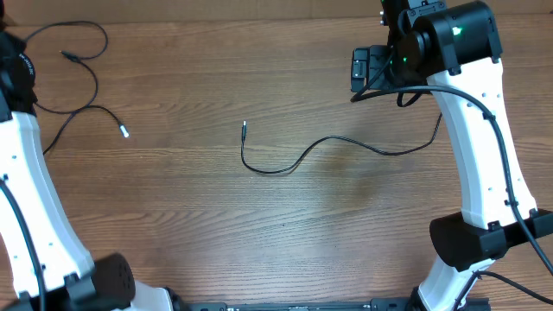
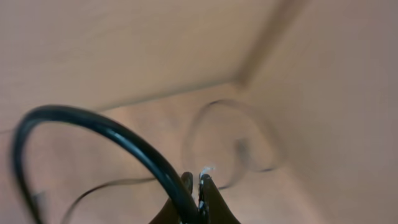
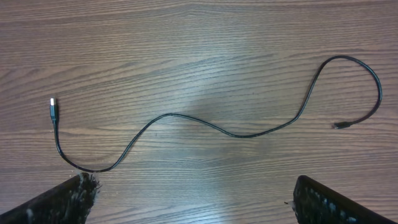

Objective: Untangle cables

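Overhead: cables (image 1: 337,137) lie apart, upper left and centre, seemingly untangled; right gripper (image 3: 193,190) spread, left gripper (image 2: 199,186) pressed together.

Brown wood-grain tbl (image 1: 216,225), matte top

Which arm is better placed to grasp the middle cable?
Right. The right gripper is open and faces the middle cable, whole in its wrist view; the left gripper is shut, far off.
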Robot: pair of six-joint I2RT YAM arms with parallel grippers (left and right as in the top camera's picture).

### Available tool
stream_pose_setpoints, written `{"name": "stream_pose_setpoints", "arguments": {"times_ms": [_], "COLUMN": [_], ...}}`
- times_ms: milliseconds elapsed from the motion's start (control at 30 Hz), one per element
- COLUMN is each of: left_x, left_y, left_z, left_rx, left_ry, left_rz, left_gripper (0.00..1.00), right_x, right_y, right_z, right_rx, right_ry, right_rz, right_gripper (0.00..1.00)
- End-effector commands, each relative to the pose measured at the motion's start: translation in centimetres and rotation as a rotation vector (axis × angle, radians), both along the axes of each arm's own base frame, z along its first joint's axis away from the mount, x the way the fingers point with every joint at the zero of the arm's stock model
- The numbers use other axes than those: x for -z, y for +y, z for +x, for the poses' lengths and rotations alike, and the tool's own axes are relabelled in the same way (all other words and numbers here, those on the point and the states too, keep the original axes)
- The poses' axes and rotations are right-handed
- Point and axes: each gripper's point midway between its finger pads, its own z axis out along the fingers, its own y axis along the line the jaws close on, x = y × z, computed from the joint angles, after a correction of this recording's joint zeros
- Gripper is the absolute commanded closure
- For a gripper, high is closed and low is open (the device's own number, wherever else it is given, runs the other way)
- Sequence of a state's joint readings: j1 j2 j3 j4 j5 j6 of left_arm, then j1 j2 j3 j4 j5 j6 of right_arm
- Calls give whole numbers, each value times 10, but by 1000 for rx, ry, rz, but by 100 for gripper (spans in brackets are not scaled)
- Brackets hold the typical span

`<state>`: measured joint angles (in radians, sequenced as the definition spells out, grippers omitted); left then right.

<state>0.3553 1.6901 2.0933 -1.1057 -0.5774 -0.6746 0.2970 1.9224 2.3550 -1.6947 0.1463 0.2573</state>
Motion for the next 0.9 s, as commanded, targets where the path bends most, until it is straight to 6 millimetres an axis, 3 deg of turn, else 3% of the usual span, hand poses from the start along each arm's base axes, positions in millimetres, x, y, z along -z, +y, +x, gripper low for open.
{"name": "stream_pose_setpoints", "arguments": {"times_ms": [0, 33, 233, 267, 567, 800, 867], "left_x": [22, 40, 104, 125, 224, 287, 302], "left_y": [31, 37, 50, 51, 53, 45, 37], "left_z": [-23, -26, -19, -16, -9, -19, -20], "left_rx": [-172, -200, -223, -222, -147, -108, -85], "left_ry": [127, 180, 373, 444, 789, 997, 1009], "left_rz": [42, 18, -56, -76, -167, -261, -324], "left_gripper": [96, 96, 96, 96, 96, 94, 87], "right_x": [-10, -10, -10, -10, -10, -10, -10], "right_y": [-2, -2, -2, -2, -2, -2, -2], "right_z": [-4, -4, -4, -4, -4, -4, -4], "right_rx": [-3, -3, -3, -3, -3, -3, -3], "right_ry": [-29, -29, -29, -29, -29, -29, -29], "right_rz": [-3, -3, -3, -3, -3, -3, -3], "right_gripper": [0, 0, 0, 0, 0, 0, 0]}}
